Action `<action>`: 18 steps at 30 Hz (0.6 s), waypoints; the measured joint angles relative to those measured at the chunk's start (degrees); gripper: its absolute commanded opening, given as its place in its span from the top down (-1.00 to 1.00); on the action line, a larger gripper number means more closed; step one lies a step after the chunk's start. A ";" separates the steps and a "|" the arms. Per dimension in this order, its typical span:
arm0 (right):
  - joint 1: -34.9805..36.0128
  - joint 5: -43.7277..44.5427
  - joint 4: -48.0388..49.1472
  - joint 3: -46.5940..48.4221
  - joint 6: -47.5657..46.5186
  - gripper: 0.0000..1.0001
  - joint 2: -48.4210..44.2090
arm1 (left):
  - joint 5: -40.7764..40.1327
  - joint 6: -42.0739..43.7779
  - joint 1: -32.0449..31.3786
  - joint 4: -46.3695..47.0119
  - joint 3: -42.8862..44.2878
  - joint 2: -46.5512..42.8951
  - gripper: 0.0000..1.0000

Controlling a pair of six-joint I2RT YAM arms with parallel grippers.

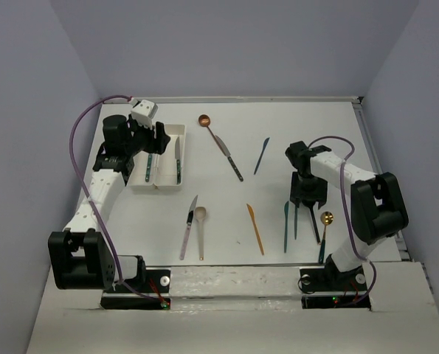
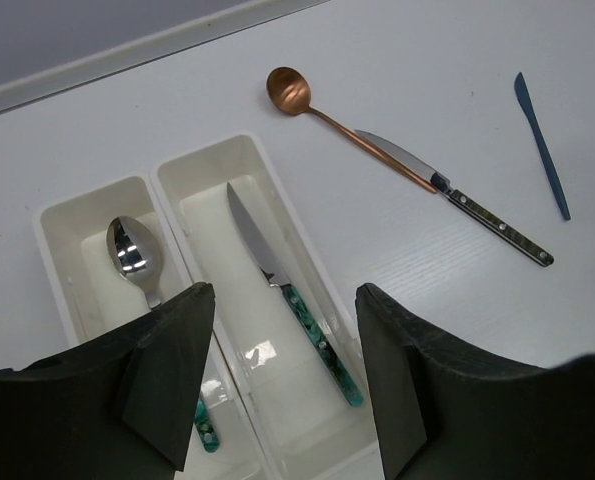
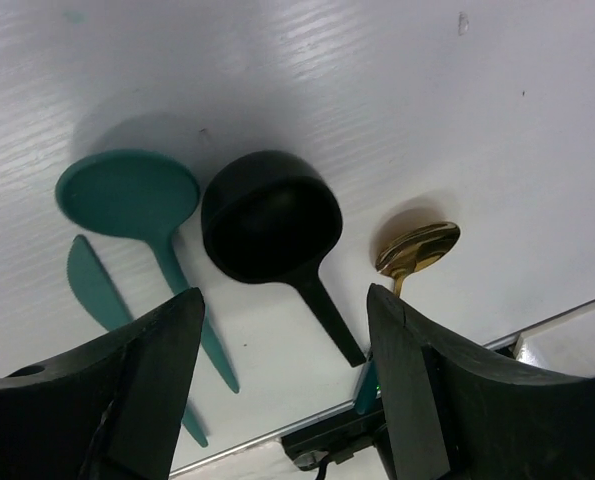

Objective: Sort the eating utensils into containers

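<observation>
Two white trays stand side by side at the far left. The left tray (image 2: pixel 82 240) holds a silver spoon with a teal handle (image 2: pixel 132 250). The right tray (image 2: pixel 207 225) holds a teal-handled knife (image 2: pixel 287 295). My left gripper (image 2: pixel 287 390) is open and empty above the trays (image 1: pixel 176 131). My right gripper (image 3: pixel 287 390) is open and empty just above a black spoon (image 3: pixel 272 215). A teal spoon (image 3: pixel 127 190) and a teal knife (image 3: pixel 92 280) lie to its left and a gold spoon (image 3: pixel 417 248) to its right.
A copper spoon (image 1: pixel 204 120), a dark-handled knife (image 1: pixel 232 161) and a blue knife (image 1: pixel 261 155) lie at the far middle. A pink-handled knife (image 1: pixel 187 228), a beige spoon (image 1: pixel 201 228) and an orange knife (image 1: pixel 256 228) lie near the front edge.
</observation>
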 measured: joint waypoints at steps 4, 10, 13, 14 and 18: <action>-3.15 -0.39 1.40 -0.02 -1.22 -0.36 1.22 | 0.24 0.09 0.02 0.50 -0.72 -0.39 -0.39; -5.22 -2.23 4.79 -0.68 -3.89 -0.14 2.84 | 0.52 0.09 0.37 0.55 -0.83 -0.76 -0.39; -5.20 -3.52 6.56 -1.92 -5.11 -0.08 3.13 | 0.61 0.09 0.37 0.59 -0.83 -0.96 -0.39; -5.20 -3.76 6.60 -1.97 -5.40 -0.05 3.13 | 0.63 0.09 0.37 0.59 -0.83 -0.98 -0.39; -5.20 -4.11 6.84 -1.95 -6.47 0.06 3.13 | 0.63 0.09 0.37 0.57 -0.83 -1.01 -0.39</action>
